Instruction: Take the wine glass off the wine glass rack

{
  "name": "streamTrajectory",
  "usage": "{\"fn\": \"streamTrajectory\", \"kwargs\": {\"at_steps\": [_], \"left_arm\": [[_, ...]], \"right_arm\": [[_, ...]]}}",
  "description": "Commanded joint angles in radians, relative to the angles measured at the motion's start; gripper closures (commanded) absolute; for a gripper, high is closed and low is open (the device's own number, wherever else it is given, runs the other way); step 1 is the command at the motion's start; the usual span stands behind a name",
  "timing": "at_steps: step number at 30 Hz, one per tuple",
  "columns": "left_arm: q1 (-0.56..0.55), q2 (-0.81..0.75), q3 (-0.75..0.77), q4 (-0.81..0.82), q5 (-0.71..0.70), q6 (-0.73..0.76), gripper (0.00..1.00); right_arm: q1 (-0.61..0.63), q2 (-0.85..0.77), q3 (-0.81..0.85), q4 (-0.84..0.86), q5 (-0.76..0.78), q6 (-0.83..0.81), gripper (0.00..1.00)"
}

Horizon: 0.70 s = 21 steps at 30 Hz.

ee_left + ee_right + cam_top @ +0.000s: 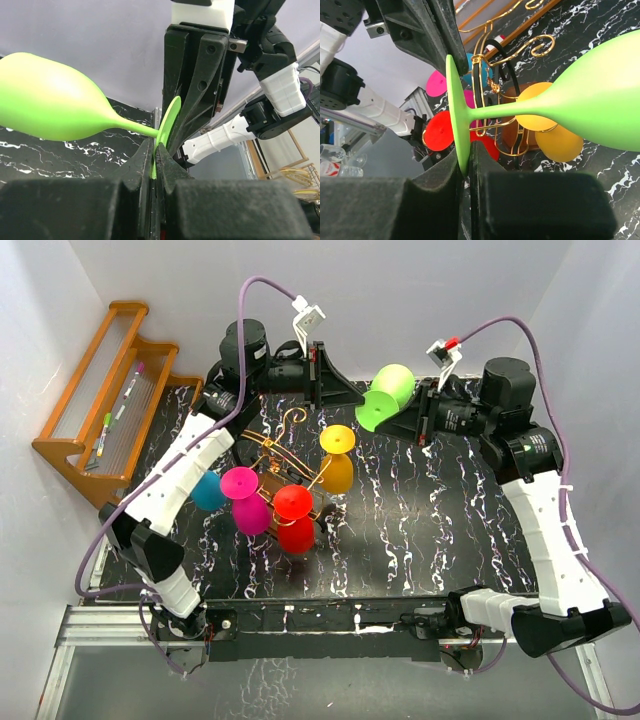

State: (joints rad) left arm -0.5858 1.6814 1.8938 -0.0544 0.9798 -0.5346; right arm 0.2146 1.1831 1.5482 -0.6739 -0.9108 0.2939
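Observation:
A lime green wine glass (392,385) hangs in the air beyond the rack, lying on its side. Both grippers pinch its round foot from opposite sides: my left gripper (357,400) and my right gripper (404,421). In the left wrist view the jaws (155,151) are shut on the foot's edge, with the bowl (55,107) to the left. In the right wrist view the jaws (466,159) are shut on the foot, bowl (600,100) at right. The golden wire wine glass rack (288,452) stands mid-table and also shows in the right wrist view (492,82).
On the rack hang a yellow glass (337,458), a red glass (294,518), a magenta glass (244,498) and a teal glass (208,491). An orange-brown stepped shelf with pens (108,400) stands at the back left. White walls enclose the black marbled table (430,530).

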Motion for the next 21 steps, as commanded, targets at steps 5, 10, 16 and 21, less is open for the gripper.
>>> {"fn": "streamTrajectory", "kwargs": {"at_steps": [5,10,16,21], "left_arm": [[-0.020,-0.152,-0.037,-0.212,-0.196,0.124,0.48],[-0.020,-0.306,-0.140,-0.211,-0.410,0.087,0.18],[-0.021,-0.395,-0.186,-0.294,-0.486,-0.064,0.23],[-0.021,-0.409,-0.272,-0.346,-0.437,-0.213,0.32]], "right_arm": [[0.134,-0.015,0.027,-0.007,0.323,-0.172,0.92],[0.229,-0.096,-0.061,0.025,0.611,-0.267,0.92],[0.383,-0.246,-0.219,0.152,0.944,-0.452,0.92],[0.484,-0.350,-0.361,0.308,1.104,-0.686,0.92]]}}
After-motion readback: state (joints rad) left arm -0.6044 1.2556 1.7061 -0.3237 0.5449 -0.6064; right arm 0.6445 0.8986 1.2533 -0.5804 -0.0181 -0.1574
